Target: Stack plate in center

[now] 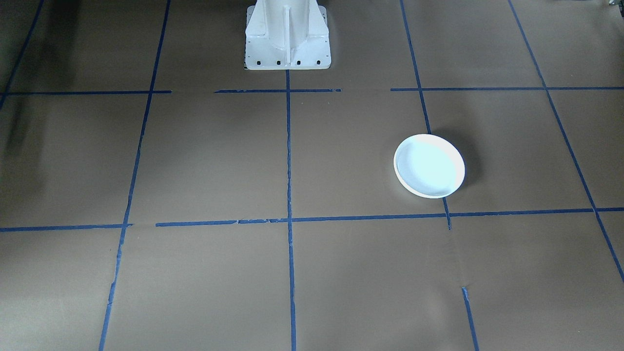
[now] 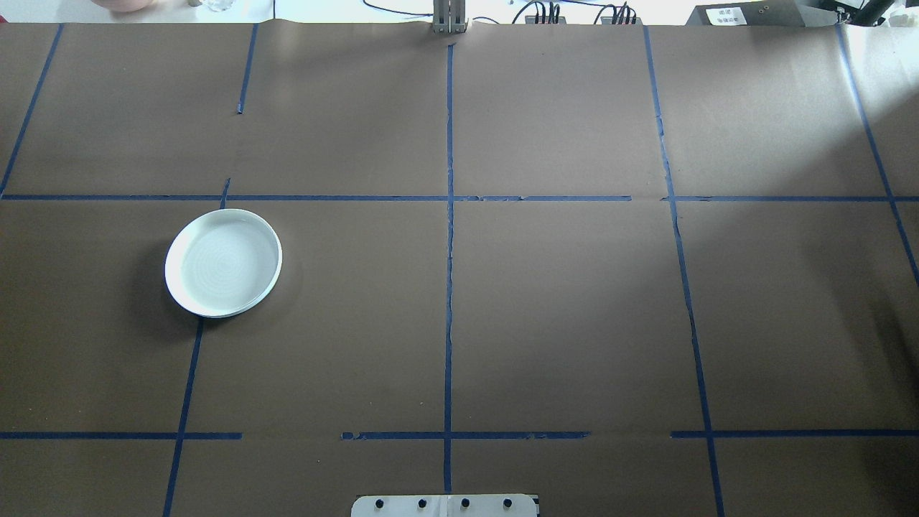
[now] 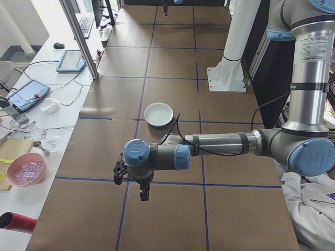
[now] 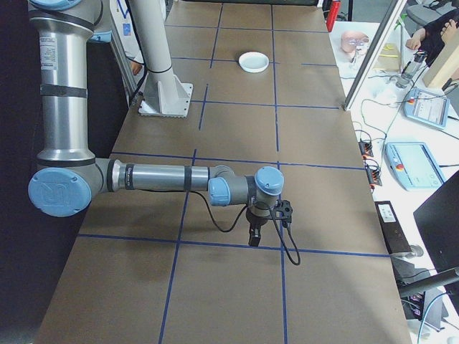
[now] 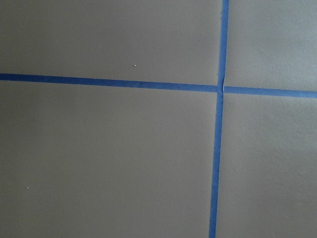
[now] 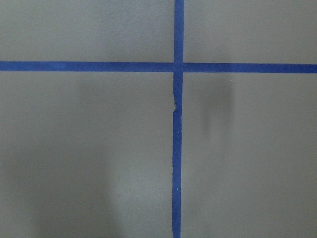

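— So where was the plate (image 2: pixel 223 263)?
— Flat on the table's (image 2: pixel 560 316) left half, over a blue tape line (image 2: pixel 188 380).
— And the grippers?
— Left gripper (image 3: pixel 142 195) and right gripper (image 4: pixel 254 236) hung apart from it; their fingers' state I couldn't tell.

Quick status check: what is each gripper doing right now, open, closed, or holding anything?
Left gripper: seen only from the side view, cannot tell open or shut; nothing visibly held.
Right gripper: seen only from the side view, cannot tell; nothing visibly held.

pale blue-white plate (image 2: pixel 223 263) — brown table (image 2: pixel 560 301), blue tape lines (image 2: pixel 449 287)
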You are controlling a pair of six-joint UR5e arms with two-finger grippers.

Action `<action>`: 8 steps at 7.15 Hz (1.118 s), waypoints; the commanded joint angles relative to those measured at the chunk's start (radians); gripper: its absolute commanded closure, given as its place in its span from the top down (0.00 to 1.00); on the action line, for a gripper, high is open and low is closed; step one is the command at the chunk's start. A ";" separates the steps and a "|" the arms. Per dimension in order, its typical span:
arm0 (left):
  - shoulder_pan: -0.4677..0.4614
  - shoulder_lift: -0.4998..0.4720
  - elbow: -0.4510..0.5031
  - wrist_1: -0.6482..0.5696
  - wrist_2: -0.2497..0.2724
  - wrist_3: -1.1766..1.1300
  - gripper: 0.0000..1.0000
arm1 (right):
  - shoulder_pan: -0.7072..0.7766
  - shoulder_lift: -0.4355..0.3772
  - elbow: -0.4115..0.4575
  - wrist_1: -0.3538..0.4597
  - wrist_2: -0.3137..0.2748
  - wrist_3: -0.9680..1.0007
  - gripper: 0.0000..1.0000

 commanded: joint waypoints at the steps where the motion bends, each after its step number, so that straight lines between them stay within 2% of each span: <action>1: 0.000 0.008 0.033 -0.010 0.000 0.037 1.00 | 0.000 0.000 0.000 0.000 0.000 0.000 1.00; 8: 0.000 0.005 0.031 -0.010 0.019 0.037 1.00 | 0.000 0.000 0.000 0.000 0.000 0.000 1.00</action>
